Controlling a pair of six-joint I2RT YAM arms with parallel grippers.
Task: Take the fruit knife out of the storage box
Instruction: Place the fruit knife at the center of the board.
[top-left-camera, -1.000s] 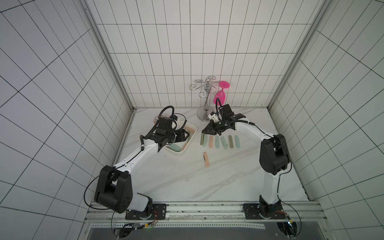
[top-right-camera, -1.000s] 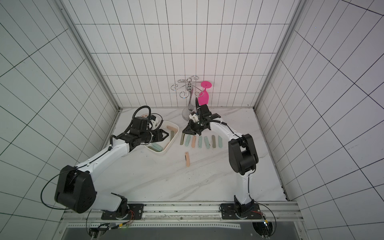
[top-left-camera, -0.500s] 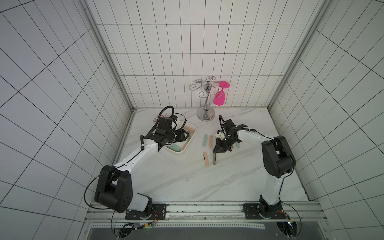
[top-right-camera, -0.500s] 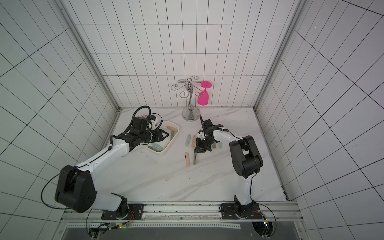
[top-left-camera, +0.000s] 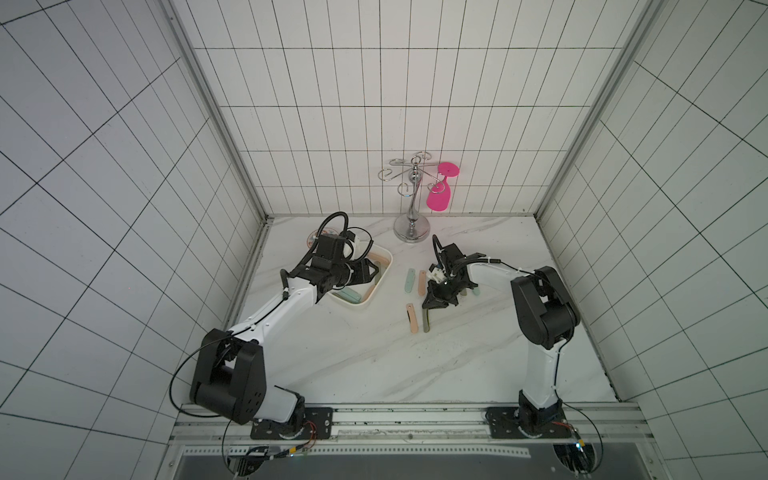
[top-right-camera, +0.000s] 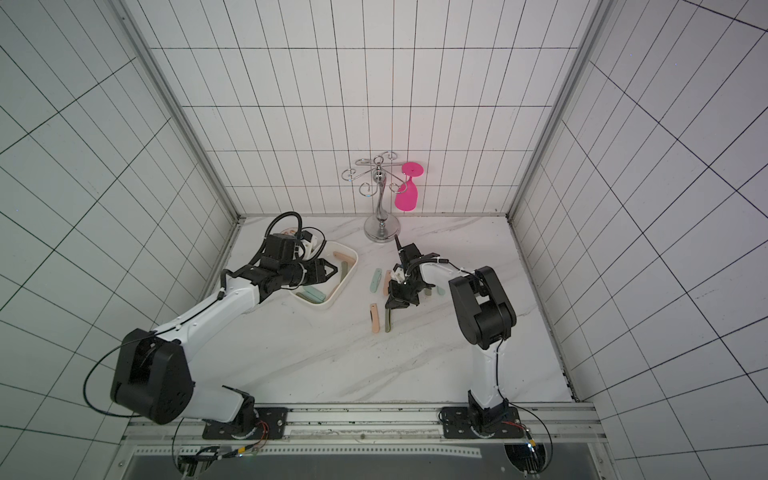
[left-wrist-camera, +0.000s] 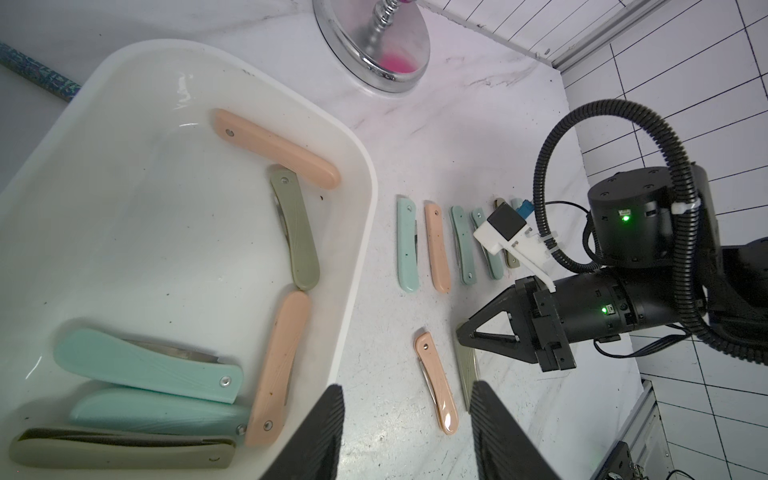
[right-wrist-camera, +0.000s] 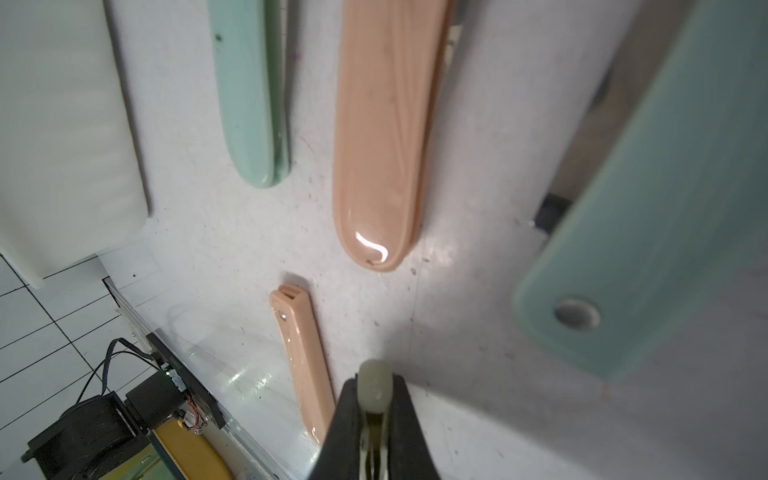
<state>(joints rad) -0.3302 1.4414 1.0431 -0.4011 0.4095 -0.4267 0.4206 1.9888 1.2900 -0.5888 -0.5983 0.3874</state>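
White-tiled walls are enclosing a grey-veined marble tabletop (top-left-camera: 374, 365). On it, the right gripper (left-wrist-camera: 461, 334) is clamping one end of an olive-green folded plastic fruit knife (left-wrist-camera: 467, 365). The knife is hanging low outside the shallow white plastic storage box (left-wrist-camera: 365, 232), just beside a peach folded knife (left-wrist-camera: 436, 384). The left gripper (left-wrist-camera: 407, 395) is hovering by the box's rim, jaws standing apart and empty.

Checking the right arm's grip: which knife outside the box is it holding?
The olive-green knife, pinched at one end by the right gripper, beside the lone peach knife; those in the row lie free.
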